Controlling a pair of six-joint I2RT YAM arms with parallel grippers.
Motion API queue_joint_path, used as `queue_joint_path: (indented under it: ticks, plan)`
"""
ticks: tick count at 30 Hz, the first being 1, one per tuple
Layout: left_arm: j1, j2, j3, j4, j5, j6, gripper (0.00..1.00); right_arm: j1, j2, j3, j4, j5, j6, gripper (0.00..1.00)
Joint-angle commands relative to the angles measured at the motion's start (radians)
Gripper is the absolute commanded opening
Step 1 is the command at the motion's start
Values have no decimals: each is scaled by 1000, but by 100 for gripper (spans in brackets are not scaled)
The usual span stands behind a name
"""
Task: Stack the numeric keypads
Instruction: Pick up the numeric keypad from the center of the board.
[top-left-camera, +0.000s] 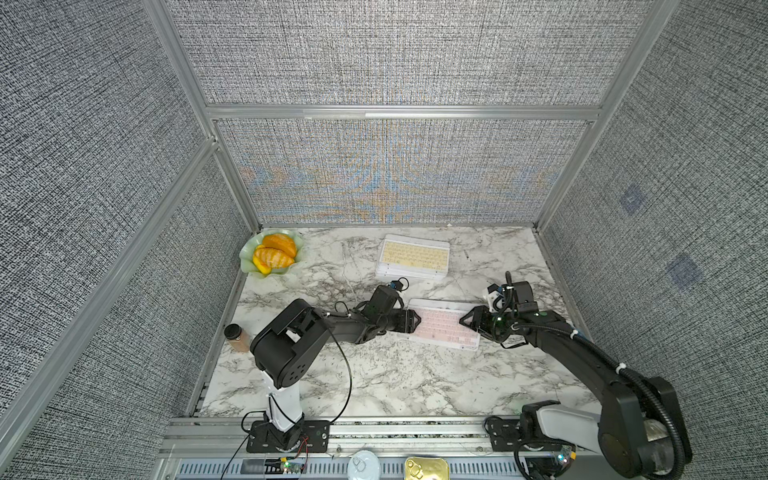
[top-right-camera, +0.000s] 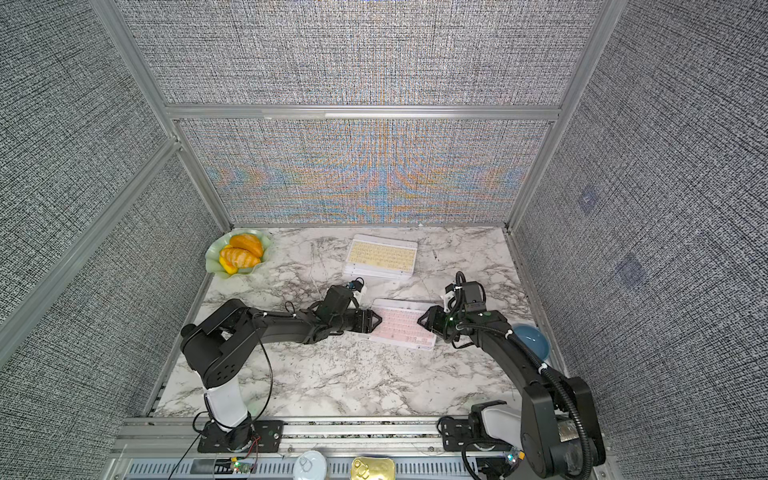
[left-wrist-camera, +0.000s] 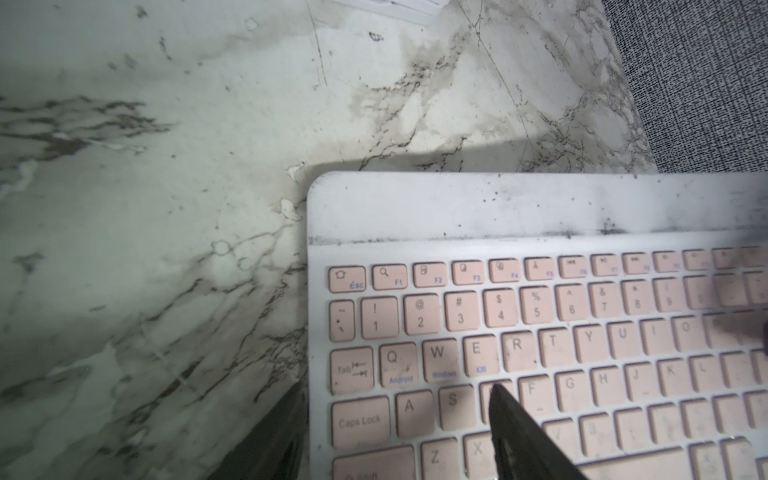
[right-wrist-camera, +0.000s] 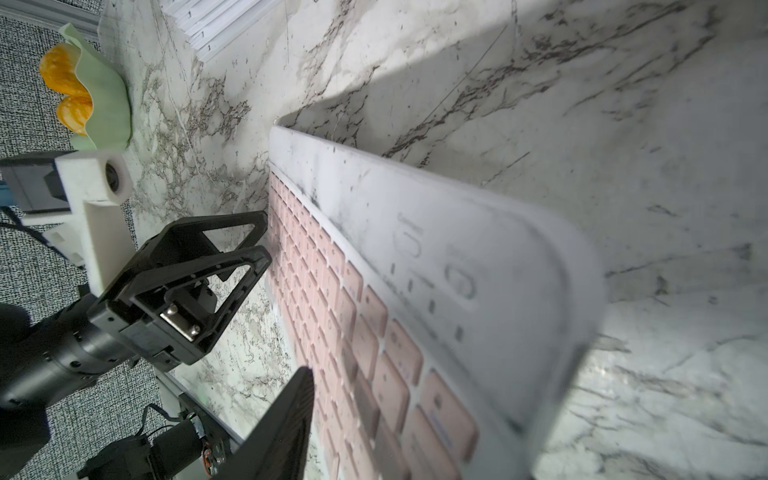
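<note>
A pink-keyed keypad (top-left-camera: 440, 326) with a white frame hangs between my two grippers, raised off the marble and casting a shadow in both wrist views. My left gripper (top-left-camera: 413, 321) is shut on its left end, with one finger (left-wrist-camera: 511, 419) on the keys and the other under the edge. My right gripper (top-left-camera: 465, 320) is shut on its right end; one finger (right-wrist-camera: 282, 419) lies over the keys and the other is hidden beneath. Behind them a stack of keypads (top-left-camera: 414, 255), topped by a yellow-keyed one, lies near the back wall.
A green leaf-shaped dish (top-left-camera: 251, 257) with orange pieces sits in the back left corner. A brown jar (top-left-camera: 236, 337) stands at the left edge and a blue bowl (top-right-camera: 532, 338) at the right edge. Two tins (top-left-camera: 365, 465) (top-left-camera: 427, 467) lie on the front rail. Fabric walls close three sides.
</note>
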Motion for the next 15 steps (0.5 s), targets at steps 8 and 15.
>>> queue_joint_path:
  ticks: [8,15]
  plan:
    - [-3,22,-12,-266,29,-24,70,-36,-47,-30,57,-147,89,37]
    - [-5,20,-17,-258,25,-31,70,-41,-56,-32,65,-168,110,36]
